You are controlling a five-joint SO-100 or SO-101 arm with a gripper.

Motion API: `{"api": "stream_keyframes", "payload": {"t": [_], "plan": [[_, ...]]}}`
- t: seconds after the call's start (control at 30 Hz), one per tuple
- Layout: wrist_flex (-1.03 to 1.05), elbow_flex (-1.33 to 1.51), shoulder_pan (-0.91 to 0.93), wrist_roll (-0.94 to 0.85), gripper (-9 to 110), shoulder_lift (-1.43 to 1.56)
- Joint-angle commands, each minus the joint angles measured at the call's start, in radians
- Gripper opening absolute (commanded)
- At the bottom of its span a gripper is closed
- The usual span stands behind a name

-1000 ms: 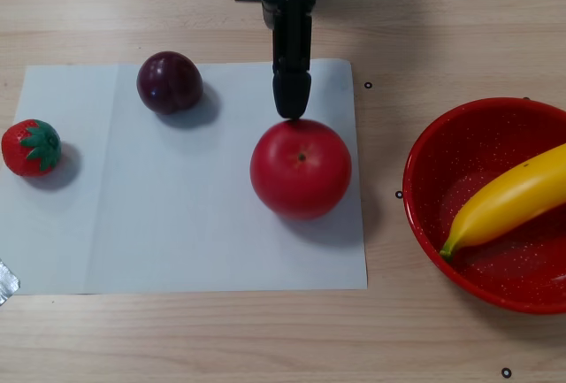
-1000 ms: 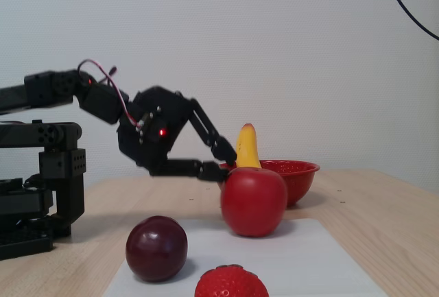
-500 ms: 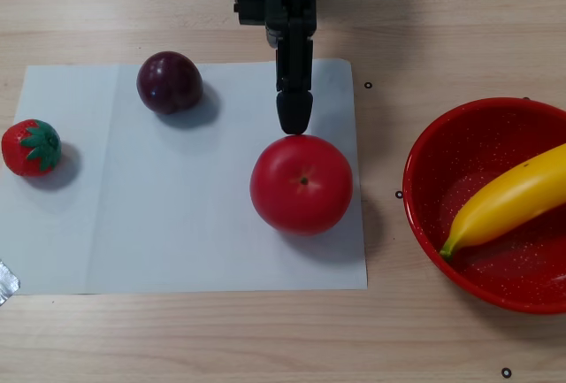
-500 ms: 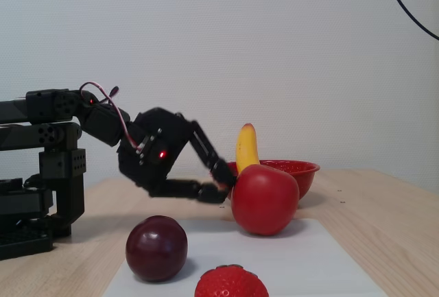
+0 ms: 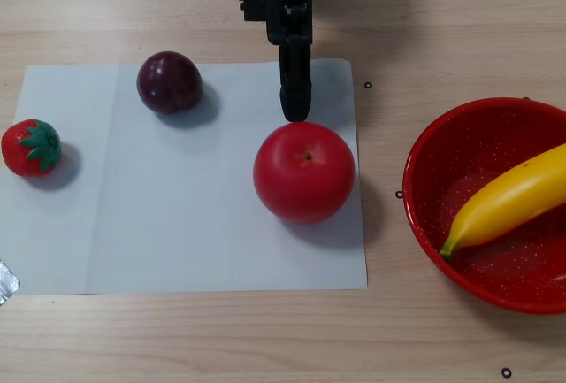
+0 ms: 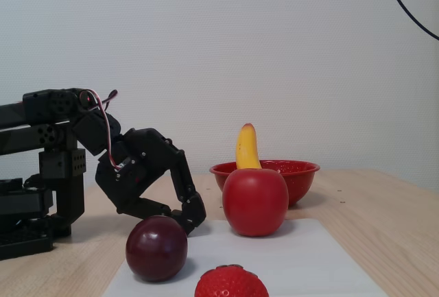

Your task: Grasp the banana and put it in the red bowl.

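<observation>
Banana [image 5: 508,199] already in red bowl [image 5: 442,149]. Jaws [image 5: 295,111] pressed together, empty, nr apple [image 5: 304,172]: could nudge it, rolls off paper.

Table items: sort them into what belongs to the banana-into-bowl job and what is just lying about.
Belongs to the job:
- banana, already lying in the bowl
- red bowl
- gripper, empty, beside the apple

Just lying about:
- apple
- plum
- strawberry
- sheet of white paper under the three fruits
</observation>
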Motion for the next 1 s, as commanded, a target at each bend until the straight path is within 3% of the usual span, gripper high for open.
{"api": "stream_keyframes", "payload": {"t": [0.0,0.97], "plan": [[0.064,0.005,0.008,-0.011,0,-0.008],[0.132,0.005,0.008,-0.029,0,-0.008]]}}
